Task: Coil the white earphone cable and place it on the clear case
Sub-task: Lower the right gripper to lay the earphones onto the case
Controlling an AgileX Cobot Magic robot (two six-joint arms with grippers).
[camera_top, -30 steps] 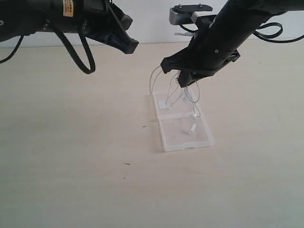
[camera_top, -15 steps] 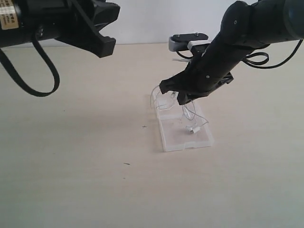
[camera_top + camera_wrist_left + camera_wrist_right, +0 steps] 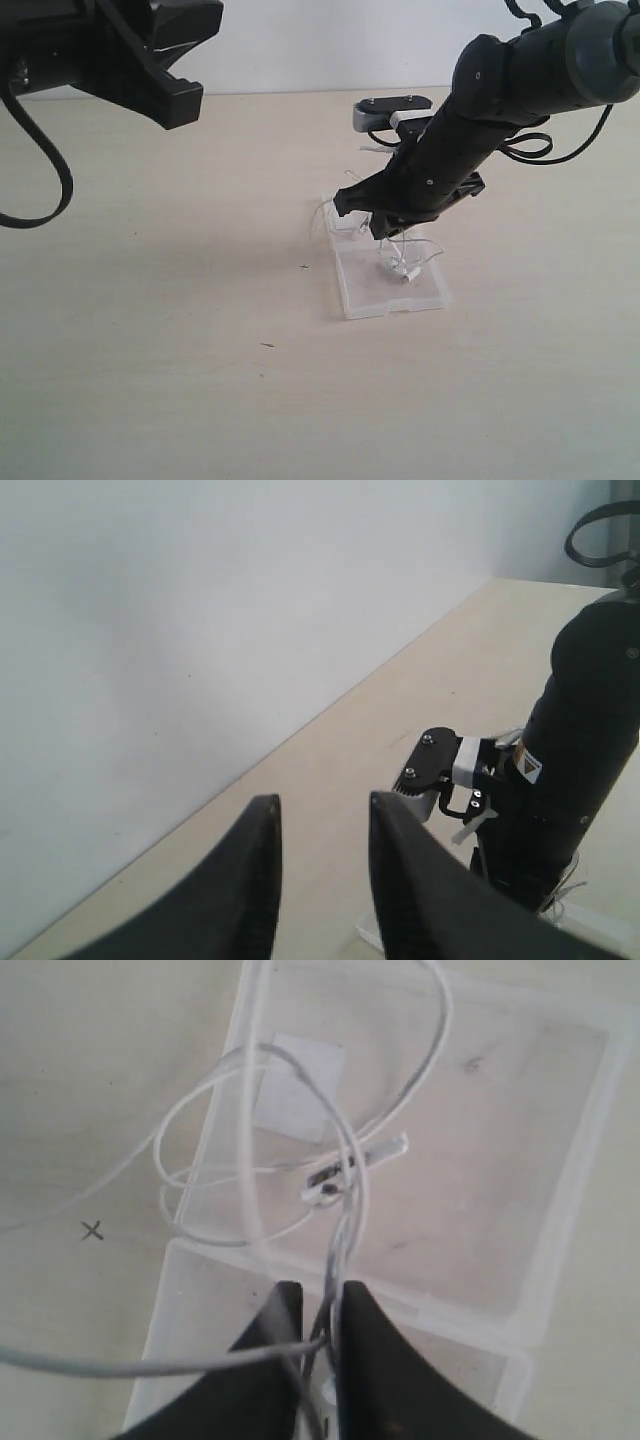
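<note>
The clear case (image 3: 385, 290) lies open and flat on the table, with its whitish patch (image 3: 297, 1087) in one half. My right gripper (image 3: 385, 228) hangs low over the case's far half, opening slightly around the white earphone cable (image 3: 345, 1200). The cable's loops droop onto the case (image 3: 520, 1160) and spill over its edge onto the table. An earbud (image 3: 405, 271) rests on the near half. My left gripper (image 3: 322, 820) is raised high at the upper left of the exterior view, open with nothing between its fingers.
The pale wooden table (image 3: 200, 350) runs back to a white wall (image 3: 200, 630). A small x mark (image 3: 92, 1230) sits on the table beside the case. The right arm's grey wrist camera mount (image 3: 385, 110) juts out behind the gripper.
My right gripper has come down with the cable, from well above the case to just over it, so the loops now rest on the case. The left arm has pulled back up and to the left.
</note>
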